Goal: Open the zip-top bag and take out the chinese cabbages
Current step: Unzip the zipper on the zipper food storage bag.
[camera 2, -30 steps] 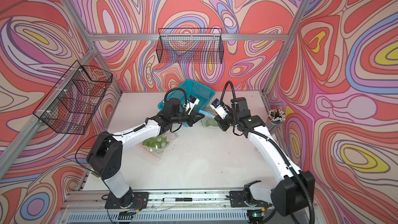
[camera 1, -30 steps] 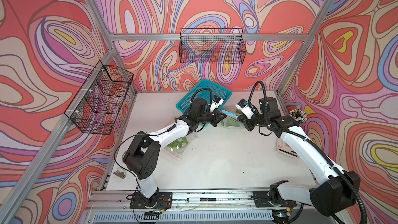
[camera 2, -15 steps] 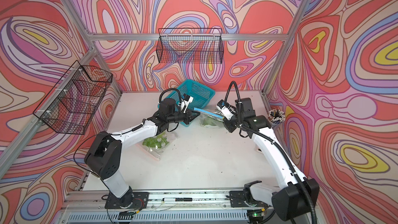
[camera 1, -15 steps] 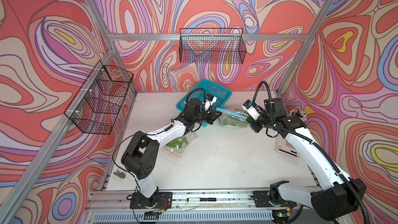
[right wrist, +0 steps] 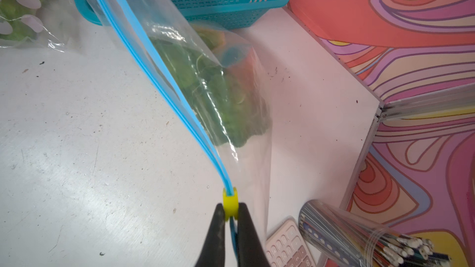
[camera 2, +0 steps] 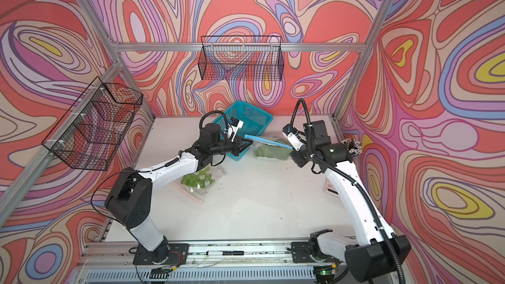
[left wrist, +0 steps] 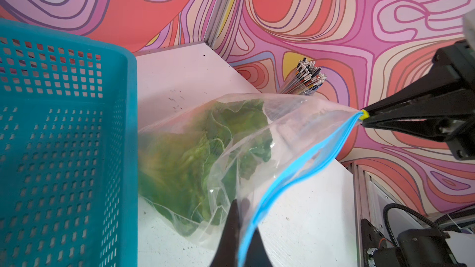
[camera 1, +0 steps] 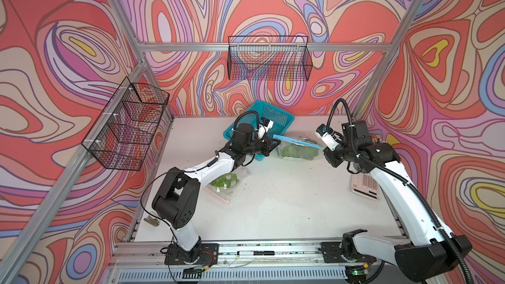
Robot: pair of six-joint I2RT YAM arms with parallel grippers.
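The clear zip-top bag (camera 1: 299, 148) (camera 2: 270, 151) hangs stretched between my two grippers at the back of the table. Its blue zip strip (camera 1: 297, 141) is pulled taut. The chinese cabbages (left wrist: 205, 150) (right wrist: 213, 91) show as crinkled green leaves inside the bag. My left gripper (camera 1: 274, 142) (left wrist: 241, 201) is shut on the bag's top edge at one end of the strip. At the other end my right gripper (camera 1: 323, 148) (right wrist: 230, 208) is shut on the yellow slider (right wrist: 229, 201) (left wrist: 364, 115). In the right wrist view the two blue tracks run side by side.
A teal basket (camera 1: 276, 116) stands just behind the left gripper. A second clear bag of greens (camera 1: 226, 183) lies under the left arm. A pink calculator (camera 1: 364, 187) and a cup of pencils (right wrist: 359, 237) sit by the right wall. Wire baskets (camera 1: 269, 58) hang on the walls.
The grippers have drawn apart. The right one moved right with the yellow slider, the left one shifted slightly left. The blue strip between them is now longer and taut.
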